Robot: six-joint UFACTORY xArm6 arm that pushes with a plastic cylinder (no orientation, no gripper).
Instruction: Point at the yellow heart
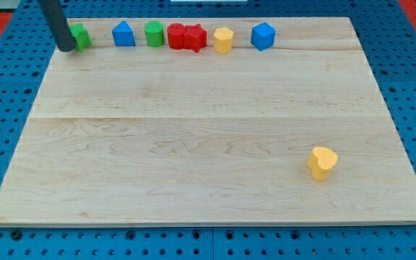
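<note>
The yellow heart (pixel 323 162) lies alone at the view's lower right of the wooden board (pixel 208 144). My tip (pixel 66 48) is at the view's top left, touching or just beside the left side of a green block (pixel 81 35). The tip is far from the yellow heart, across the whole board.
A row of blocks runs along the view's top edge: the green block, a blue block (pixel 123 34), a green cylinder (pixel 154 33), a red block (pixel 176 35), a red star-like block (pixel 195 37), a yellow block (pixel 223 40), a blue cube (pixel 263 35).
</note>
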